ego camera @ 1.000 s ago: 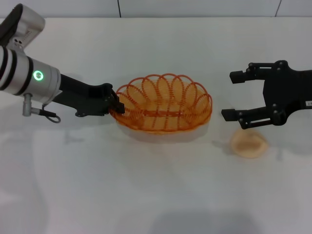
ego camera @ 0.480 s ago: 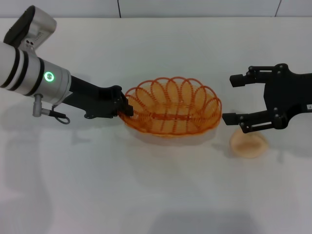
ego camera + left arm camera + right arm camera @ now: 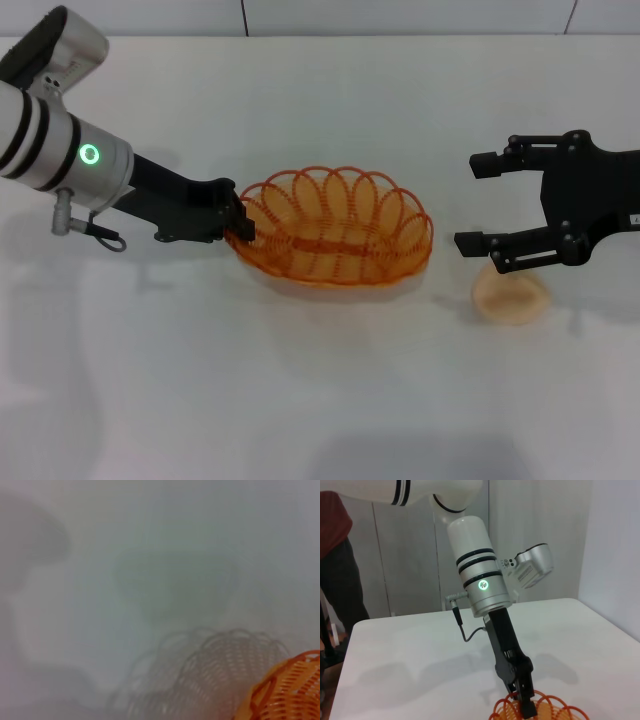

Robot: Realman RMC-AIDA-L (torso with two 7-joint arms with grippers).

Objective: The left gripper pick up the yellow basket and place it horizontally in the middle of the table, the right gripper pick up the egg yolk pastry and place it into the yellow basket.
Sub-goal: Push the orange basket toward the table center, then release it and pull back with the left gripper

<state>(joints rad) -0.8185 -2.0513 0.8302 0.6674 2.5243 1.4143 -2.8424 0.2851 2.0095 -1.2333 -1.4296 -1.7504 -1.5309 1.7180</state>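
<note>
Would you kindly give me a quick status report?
Left gripper shut on orange basket rim. Right gripper open above egg yolk pastry. Nothing between pastry and basket.

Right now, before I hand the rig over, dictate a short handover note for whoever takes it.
Left gripper: shut on the near-left rim of the orange basket, which sits about mid-table, long side across; whether it rests on the table or is just above it, I cannot tell.
Right gripper: fingers open, hanging above the egg yolk pastry, not gripping it. The pastry lies on the table to the right of the basket, apart from it.
Done: basket picked up and brought to the middle.
Left: release the basket, grasp the pastry, place it in the basket.
</note>
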